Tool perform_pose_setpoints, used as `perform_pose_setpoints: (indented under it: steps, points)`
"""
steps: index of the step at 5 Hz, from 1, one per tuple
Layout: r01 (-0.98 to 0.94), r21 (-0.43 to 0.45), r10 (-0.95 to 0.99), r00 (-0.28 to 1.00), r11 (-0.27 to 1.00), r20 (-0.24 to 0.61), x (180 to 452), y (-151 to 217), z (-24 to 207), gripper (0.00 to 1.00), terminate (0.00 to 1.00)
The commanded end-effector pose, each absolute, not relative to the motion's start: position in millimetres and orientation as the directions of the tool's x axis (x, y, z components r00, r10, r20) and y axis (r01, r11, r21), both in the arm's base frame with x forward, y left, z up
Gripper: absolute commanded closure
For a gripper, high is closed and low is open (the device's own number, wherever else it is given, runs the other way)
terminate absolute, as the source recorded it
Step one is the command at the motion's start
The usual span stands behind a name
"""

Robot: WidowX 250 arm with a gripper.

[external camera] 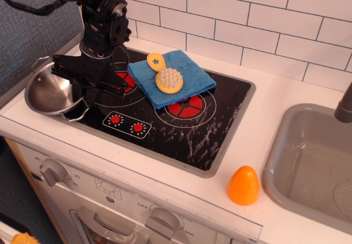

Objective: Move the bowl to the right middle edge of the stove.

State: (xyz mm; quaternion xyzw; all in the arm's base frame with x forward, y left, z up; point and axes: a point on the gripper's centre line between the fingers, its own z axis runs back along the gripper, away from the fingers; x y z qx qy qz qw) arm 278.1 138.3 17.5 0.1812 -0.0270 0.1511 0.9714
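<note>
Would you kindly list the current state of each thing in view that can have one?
bowl: upright, empty, at the stove's left edge, overhanging the counter.
gripper: at the bowl's right rim; grip cannot be judged.
blue cloth: folded flat on the stove.
yellow brush: lying on the cloth.
orange egg: upright on the counter.
sink: empty.

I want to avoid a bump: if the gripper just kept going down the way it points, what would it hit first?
Most likely the bowl: the gripper points down at its right rim, at the stove's left edge. Depth is unclear from this one view, and it may already be touching the rim.
</note>
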Motion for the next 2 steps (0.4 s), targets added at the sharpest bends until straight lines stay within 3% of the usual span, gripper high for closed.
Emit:
perform_pose_setpoints:
  steps: [1, 2]
  points:
    - [-0.302, 0.35, 0.249, 0.95, 0.887, 0.188, 285, 140, 53, 1.0, 0.0]
    - [-0.291, 0.342, 0.213, 0.945, 0.893, 0.247, 292, 119, 78, 1.0, 0.0]
